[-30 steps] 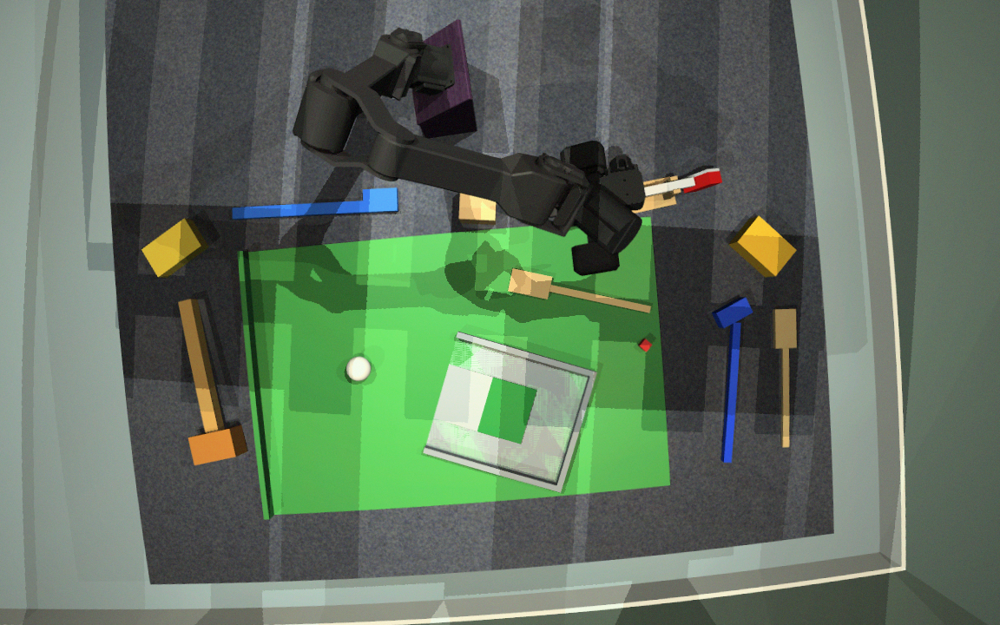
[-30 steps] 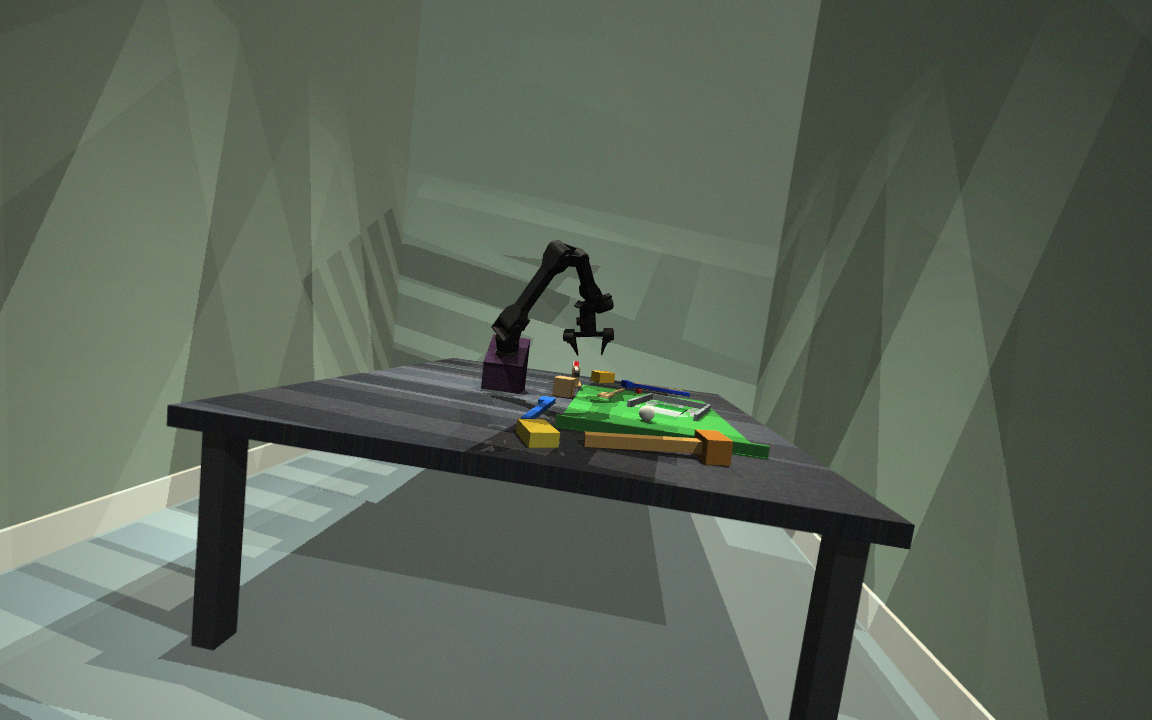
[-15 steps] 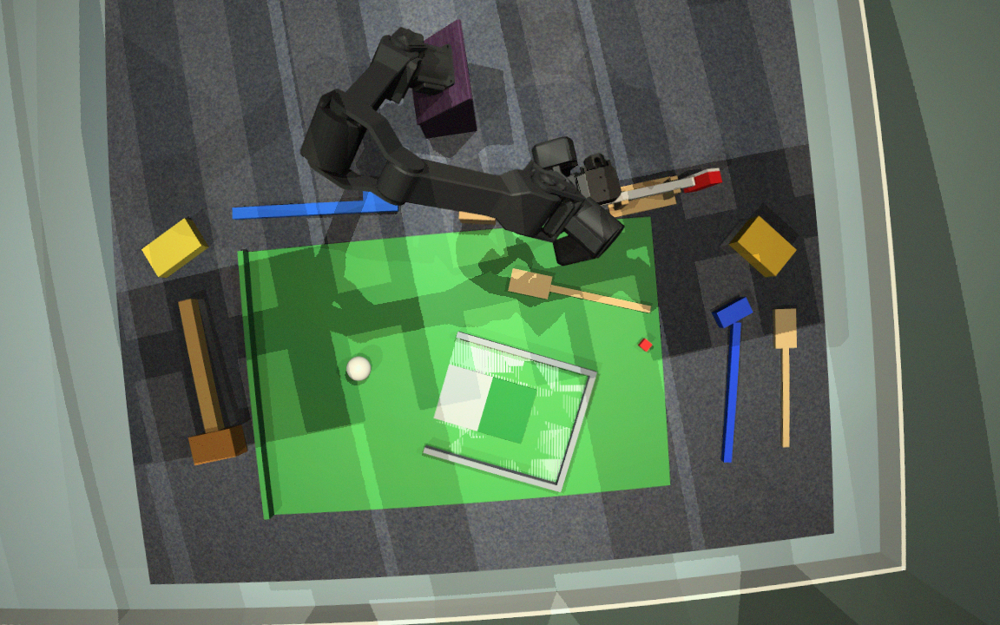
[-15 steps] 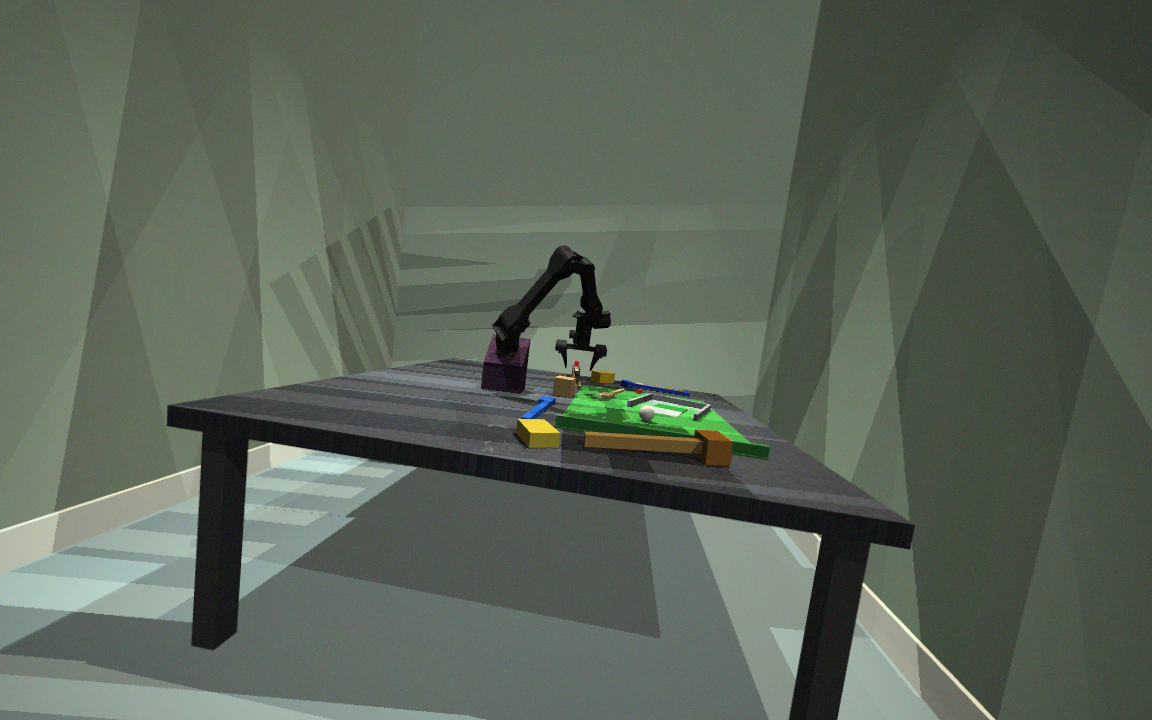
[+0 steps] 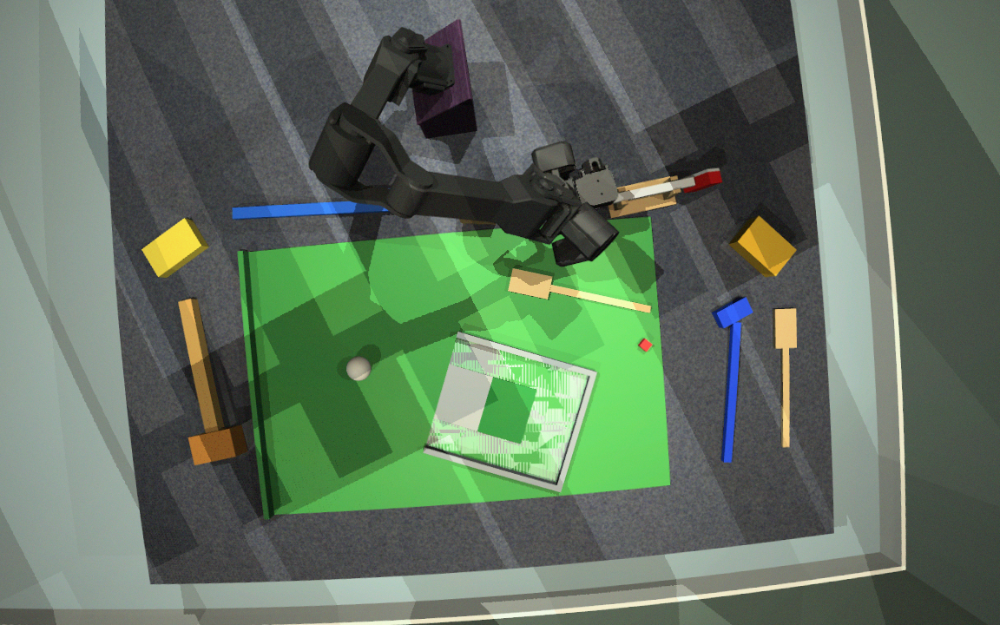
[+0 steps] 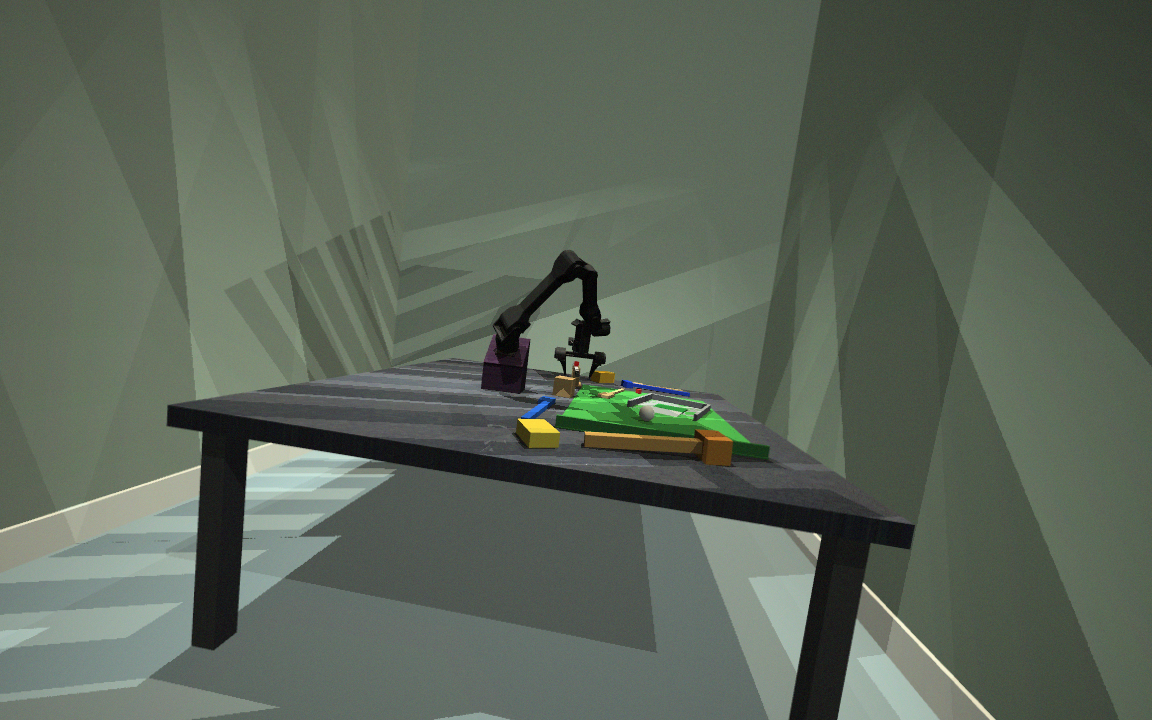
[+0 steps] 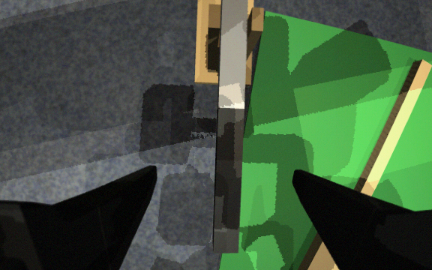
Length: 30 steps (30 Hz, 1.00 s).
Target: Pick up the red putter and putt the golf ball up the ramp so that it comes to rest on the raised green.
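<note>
The red putter (image 5: 707,180) (image 7: 232,56) has a red head, pale shaft and dark grip. It rests in a wooden holder (image 5: 641,207) (image 7: 201,60) beside the green board's far right corner. My gripper (image 6: 580,371) (image 7: 226,174) is open and points down above the putter's dark grip, which lies between the two fingers in the wrist view, touching neither. The white golf ball (image 5: 358,368) (image 6: 646,412) sits on the left part of the green board (image 5: 379,490). The grey ramp (image 5: 461,398) leads up to the dark green patch (image 5: 507,410) inside a grey-walled frame (image 5: 577,431).
A wooden mallet (image 5: 530,283) and a red cube (image 5: 645,344) lie on the board. Around it are an orange mallet (image 5: 200,365), a blue stick (image 5: 286,210), yellow blocks (image 5: 174,246) (image 5: 764,246), a blue club (image 5: 730,388) and another wooden mallet (image 5: 786,330).
</note>
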{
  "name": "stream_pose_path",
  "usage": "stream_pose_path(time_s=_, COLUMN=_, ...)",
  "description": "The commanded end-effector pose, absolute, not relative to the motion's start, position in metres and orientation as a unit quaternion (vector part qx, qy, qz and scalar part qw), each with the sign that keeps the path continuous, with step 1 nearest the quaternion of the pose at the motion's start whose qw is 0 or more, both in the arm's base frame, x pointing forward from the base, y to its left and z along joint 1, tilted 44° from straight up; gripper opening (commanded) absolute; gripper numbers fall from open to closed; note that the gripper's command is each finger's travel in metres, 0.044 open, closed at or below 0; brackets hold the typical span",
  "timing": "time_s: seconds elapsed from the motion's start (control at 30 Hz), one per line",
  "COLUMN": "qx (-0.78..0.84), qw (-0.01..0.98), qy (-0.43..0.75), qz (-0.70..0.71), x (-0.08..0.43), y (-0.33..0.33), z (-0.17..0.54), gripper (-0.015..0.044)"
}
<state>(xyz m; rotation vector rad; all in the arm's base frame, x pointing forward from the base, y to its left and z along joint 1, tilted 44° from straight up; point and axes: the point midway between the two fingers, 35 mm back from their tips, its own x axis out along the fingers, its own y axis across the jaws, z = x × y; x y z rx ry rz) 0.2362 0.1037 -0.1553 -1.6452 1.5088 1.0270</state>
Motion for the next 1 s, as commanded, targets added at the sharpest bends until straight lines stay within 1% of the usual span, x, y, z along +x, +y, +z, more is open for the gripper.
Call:
stream_pose_path(time_s=0.0, qx=-0.632, qw=0.332, qy=0.579, qz=0.393, x=0.236, y=0.099, z=-0.159, gripper=0.044)
stream_pose_path(time_s=0.43, qx=-0.632, qw=0.332, qy=0.579, qz=0.393, x=0.237, y=0.087, z=-0.171, gripper=0.044)
stream_pose_path(time_s=0.93, qx=-0.631, qw=0.336, qy=0.579, qz=0.393, x=0.238, y=0.09, z=-0.169, gripper=0.0046)
stream_pose_path(time_s=0.97, qx=-0.631, qw=0.336, qy=0.579, qz=0.393, x=0.238, y=0.09, z=-0.169, gripper=0.004)
